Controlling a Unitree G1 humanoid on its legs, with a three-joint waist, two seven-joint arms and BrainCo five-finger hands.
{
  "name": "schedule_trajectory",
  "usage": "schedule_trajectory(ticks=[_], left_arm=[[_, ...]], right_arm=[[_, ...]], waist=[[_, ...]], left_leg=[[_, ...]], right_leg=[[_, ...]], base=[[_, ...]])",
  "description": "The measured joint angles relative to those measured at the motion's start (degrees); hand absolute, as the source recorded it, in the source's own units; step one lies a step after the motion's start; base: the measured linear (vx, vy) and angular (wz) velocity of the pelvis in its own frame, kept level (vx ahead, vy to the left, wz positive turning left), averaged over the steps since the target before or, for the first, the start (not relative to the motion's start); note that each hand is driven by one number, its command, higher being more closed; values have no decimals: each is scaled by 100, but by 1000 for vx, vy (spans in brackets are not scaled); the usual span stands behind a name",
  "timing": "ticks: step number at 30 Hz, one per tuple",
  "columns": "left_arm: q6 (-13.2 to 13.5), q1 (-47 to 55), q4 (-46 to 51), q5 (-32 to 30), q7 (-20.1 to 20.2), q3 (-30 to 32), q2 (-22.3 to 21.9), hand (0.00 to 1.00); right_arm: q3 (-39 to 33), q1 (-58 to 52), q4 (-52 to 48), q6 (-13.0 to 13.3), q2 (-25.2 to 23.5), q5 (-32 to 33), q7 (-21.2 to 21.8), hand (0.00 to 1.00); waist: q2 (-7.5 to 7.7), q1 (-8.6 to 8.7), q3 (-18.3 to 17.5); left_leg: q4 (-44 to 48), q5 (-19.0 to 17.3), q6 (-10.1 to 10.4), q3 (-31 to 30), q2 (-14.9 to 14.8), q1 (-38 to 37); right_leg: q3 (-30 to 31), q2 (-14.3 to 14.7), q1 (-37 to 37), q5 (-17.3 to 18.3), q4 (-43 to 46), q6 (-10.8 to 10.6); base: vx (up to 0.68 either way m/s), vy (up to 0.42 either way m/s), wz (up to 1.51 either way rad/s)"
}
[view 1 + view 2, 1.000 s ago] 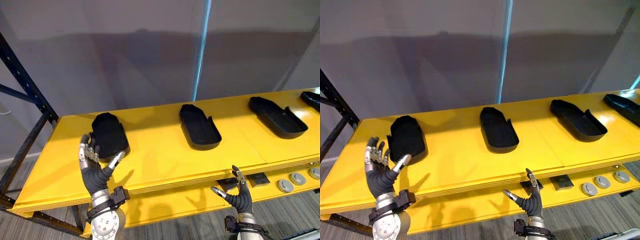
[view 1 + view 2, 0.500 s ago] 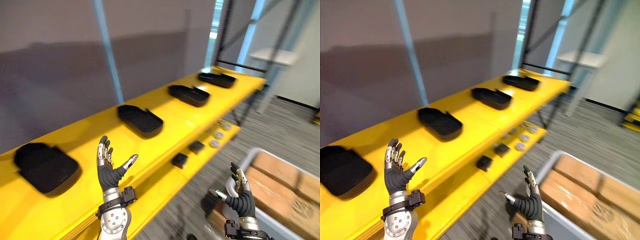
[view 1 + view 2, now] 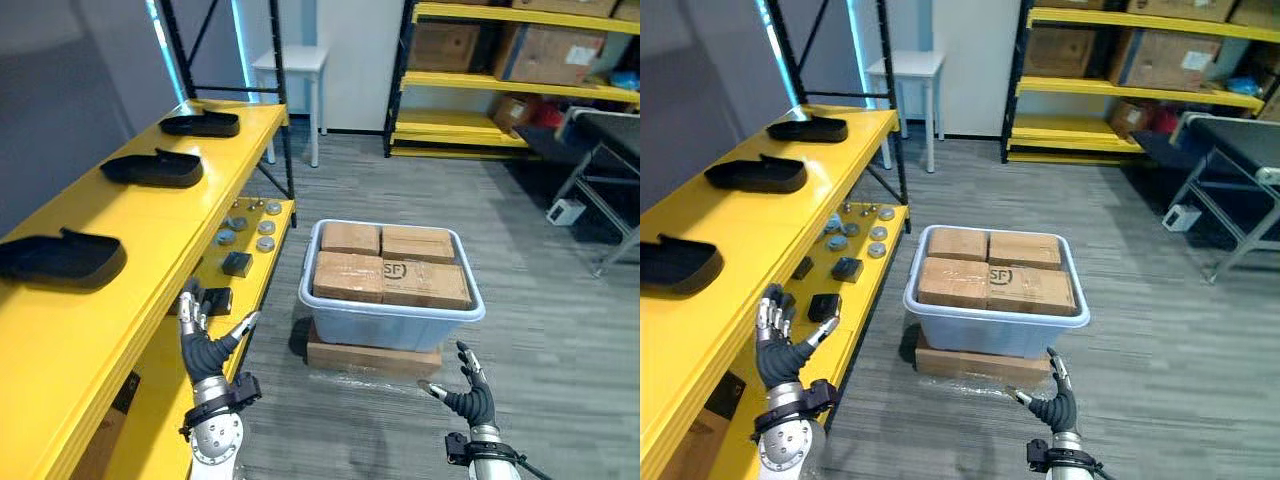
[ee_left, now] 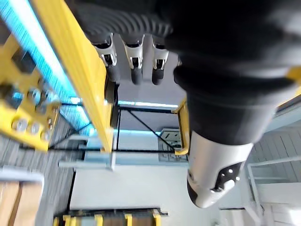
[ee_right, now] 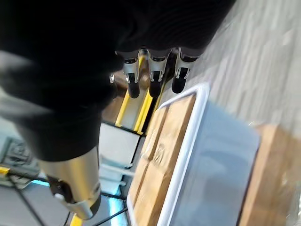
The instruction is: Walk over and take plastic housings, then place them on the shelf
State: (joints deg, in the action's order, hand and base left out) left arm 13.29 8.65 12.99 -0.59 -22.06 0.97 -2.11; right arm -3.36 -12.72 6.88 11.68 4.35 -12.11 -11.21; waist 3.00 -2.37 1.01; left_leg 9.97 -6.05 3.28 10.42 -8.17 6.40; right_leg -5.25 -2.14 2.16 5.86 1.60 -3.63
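The tote (image 3: pixel 390 312) is smooth, faintly translucent grey-blue plastic with a soft sheen. The boxes (image 3: pixel 347 277) inside it are matt brown cardboard. Left of the tote, the shelf (image 3: pixel 120 215) is glossy yellow painted board on black metal uprights (image 3: pixel 285 150). The plastic housings (image 3: pixel 153 168) on it are matt black. Around the tote, the floor (image 3: pixel 560 330) is matt grey with a wood grain. Nearer than the tote, the left robot hand (image 3: pixel 205 335) and right robot hand (image 3: pixel 465 395) show silver metal fingers, dark matt tips and ribbed dark covers.
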Motion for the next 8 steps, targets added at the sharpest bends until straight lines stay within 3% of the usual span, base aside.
schedule_trajectory(ticks=[3,6,8], left_arm=[[-4,-85,-999,169,151,-24,100,0],[-202,-385,-3137,329,423,-22,283,0],[-447,-437,-4573,368,708,9,437,0]], right_arm=[[-151,167,692,12,101,64,2,0],[-588,509,2285,-71,129,328,34,0],[-1016,644,3405,-300,120,545,69,0]], waist=[[-26,13,-30],[-100,14,18],[-113,16,42]], left_leg=[[-243,184,71,-148,-4,-132],[-489,268,193,-157,21,-360],[-568,289,224,-172,92,-445]], right_leg=[[-7,49,31,1,-4,1],[-26,41,169,4,-6,6],[-42,-34,229,7,-4,8]], base=[[37,-81,-5],[49,9,10],[39,54,6]])
